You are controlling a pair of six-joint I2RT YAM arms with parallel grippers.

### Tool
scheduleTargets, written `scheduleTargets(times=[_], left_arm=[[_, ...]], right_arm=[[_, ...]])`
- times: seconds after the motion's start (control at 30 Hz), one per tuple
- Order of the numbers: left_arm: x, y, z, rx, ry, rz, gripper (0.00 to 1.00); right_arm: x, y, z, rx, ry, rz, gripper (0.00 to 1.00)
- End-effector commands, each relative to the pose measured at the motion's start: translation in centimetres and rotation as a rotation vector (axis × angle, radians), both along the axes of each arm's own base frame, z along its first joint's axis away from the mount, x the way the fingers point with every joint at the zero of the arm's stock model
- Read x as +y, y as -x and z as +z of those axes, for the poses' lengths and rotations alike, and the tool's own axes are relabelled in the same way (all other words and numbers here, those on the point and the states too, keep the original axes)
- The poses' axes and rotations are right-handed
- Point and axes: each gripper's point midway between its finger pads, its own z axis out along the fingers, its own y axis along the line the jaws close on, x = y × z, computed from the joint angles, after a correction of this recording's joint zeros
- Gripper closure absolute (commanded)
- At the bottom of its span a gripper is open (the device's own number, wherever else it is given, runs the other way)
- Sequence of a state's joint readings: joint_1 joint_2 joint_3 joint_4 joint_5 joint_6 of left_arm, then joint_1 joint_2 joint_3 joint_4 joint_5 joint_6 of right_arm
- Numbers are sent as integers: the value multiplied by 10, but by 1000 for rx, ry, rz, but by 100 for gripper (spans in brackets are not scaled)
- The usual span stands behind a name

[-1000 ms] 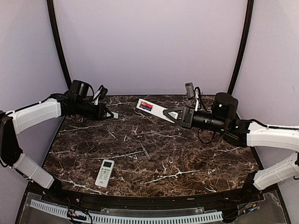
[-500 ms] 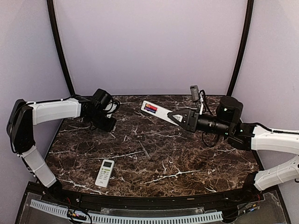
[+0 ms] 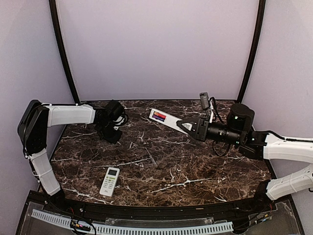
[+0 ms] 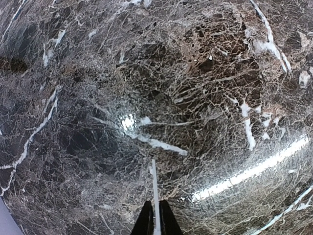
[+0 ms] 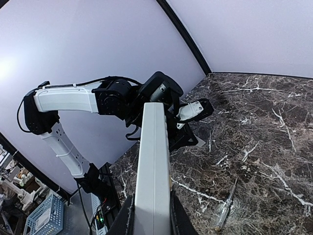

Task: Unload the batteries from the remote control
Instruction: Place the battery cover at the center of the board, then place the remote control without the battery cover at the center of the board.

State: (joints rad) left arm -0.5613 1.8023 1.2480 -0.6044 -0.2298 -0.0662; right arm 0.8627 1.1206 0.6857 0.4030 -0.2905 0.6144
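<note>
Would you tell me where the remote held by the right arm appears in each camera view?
Top external: the held remote sits rear centre, gripped by the right tool.
Left wrist: not in it.
Right wrist: the held remote rises from the bottom edge to mid-picture.
Shared landmark: the marble table, in all three views.

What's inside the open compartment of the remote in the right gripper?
Red and dark batteries lie in the remote. How many is unclear; the right wrist view shows only its side.
</note>
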Motion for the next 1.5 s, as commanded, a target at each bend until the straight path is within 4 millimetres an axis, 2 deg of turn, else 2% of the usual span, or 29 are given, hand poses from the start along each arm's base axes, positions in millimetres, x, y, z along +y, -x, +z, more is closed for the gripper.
scheduleTargets(times=[0.0, 0.2, 0.33, 0.53, 0.6, 0.67, 0.7, 0.73, 0.77, 0.9, 0.97, 1.07, 1.2, 1.33, 1.47], left_arm=[[-4, 5, 1, 34, -6, -14, 90], [-14, 9, -5, 68, 28, -30, 80], [-20, 12, -6, 85, 53, -38, 77], [-30, 13, -1, 90, 108, -50, 72], [-36, 11, 11, 62, 151, -67, 70], [-40, 7, 34, -9, 198, -85, 63], [-39, 5, 52, -76, 232, -92, 53], [-37, 3, 62, -109, 252, -89, 49], [-35, 2, 83, -173, 294, -91, 41], [-12, -3, 137, -314, 455, -33, 24], [14, -10, 159, -366, 531, 34, 21], [33, -9, 188, -431, 628, 69, 17], [50, -8, 209, -502, 660, 99, 14], [50, -3, 210, -504, 673, 101, 14], [45, -1, 212, -492, 702, 85, 14]], right_arm=[[-2, -1, 14, -33, -44, -9, 100], [-2, -1, 13, -31, -41, -9, 100], [-3, -1, 13, -31, -40, -10, 100], [-5, -1, 12, -31, -35, -19, 100], [-7, -1, 13, -31, -33, -26, 100], [-10, 0, 14, -34, -35, -31, 100], [-12, 0, 14, -30, -30, -37, 100], [-14, 0, 12, -23, -20, -44, 100], [-16, -1, 9, -10, -6, -52, 100], [-20, -2, -12, 63, 54, -59, 100], [-19, 0, -21, 100, 71, -42, 100], [-16, 3, -37, 159, 95, -25, 100], [-10, 8, -58, 248, 105, 7, 100], [3, 12, -76, 312, 107, 42, 100], [6, 5, -103, 385, 126, 24, 100]])
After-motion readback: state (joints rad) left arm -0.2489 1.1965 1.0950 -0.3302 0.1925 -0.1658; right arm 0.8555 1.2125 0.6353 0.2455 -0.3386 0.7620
